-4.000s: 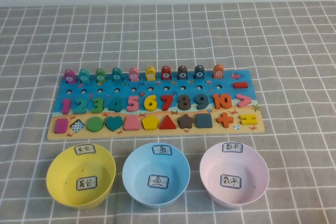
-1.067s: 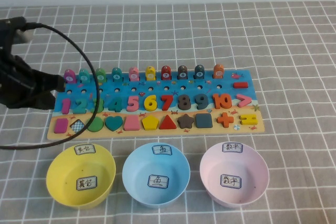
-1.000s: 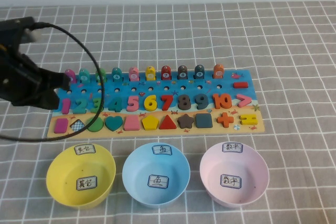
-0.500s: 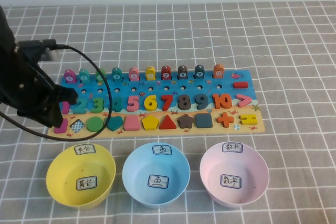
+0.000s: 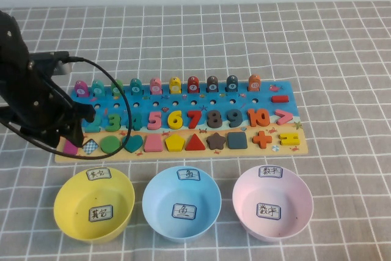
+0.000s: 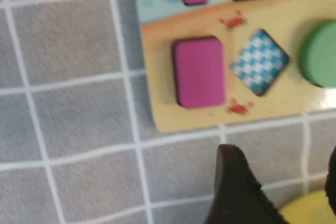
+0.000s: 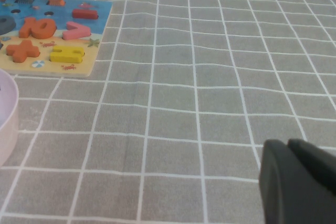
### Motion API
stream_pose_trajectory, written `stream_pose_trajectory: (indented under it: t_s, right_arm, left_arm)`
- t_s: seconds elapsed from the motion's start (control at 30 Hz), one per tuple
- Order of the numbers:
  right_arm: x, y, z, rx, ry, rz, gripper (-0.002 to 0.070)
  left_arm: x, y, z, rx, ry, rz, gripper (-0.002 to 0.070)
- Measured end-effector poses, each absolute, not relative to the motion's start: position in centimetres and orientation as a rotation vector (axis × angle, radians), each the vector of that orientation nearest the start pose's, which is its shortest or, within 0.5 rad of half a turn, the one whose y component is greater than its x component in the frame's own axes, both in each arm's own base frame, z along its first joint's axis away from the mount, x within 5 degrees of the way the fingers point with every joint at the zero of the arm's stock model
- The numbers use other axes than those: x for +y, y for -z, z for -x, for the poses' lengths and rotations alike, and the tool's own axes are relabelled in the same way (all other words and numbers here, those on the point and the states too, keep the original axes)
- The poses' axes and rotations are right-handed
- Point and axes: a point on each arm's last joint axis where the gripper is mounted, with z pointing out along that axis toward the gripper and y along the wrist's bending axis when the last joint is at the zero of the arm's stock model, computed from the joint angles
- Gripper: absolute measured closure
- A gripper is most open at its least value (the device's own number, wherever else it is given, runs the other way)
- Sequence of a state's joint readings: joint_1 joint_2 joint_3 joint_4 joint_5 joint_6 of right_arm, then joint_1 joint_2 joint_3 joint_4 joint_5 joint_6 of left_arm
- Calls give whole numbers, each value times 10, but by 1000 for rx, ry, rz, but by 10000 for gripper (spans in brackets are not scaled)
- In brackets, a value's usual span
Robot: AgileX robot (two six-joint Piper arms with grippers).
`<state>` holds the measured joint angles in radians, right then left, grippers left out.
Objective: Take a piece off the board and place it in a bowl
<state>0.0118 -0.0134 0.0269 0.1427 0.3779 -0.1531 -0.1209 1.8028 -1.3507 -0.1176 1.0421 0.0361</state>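
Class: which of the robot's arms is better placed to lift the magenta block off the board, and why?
Left. The left gripper, jaws open, hovers at the board's left end above the magenta block. The right gripper, shut, sits over bare cloth, off to the right of the board.

The left arm reaches in from the nine o'clock edge of the high view, its dark wrist bent down and a black cable looping around it toward six o'clock. The left claw [image 5: 72, 131] hangs low at about eight o'clock of the scene, fingers pointing down; in its wrist view one dark finger [image 6: 233, 192] and the edge of the other stand well apart, nothing between them. The right claw [image 7: 294, 179] shows only in its own wrist view, its two dark fingers pressed together, held low over the bench.
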Motion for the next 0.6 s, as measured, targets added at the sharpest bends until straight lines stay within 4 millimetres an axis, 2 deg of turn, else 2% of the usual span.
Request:
stream_pose_trajectory:
  t_s: [0.3, 0.6]
  right_arm:
    - [5, -171, -52, 1870, -43, 66, 694]
    - [5, -171, -52, 1870, -43, 66, 694]
  left_arm:
    - [-50, -206, -365, 3018, 105, -180, 354]
    - [-49, -199, -373, 2998, 73, -194, 354]
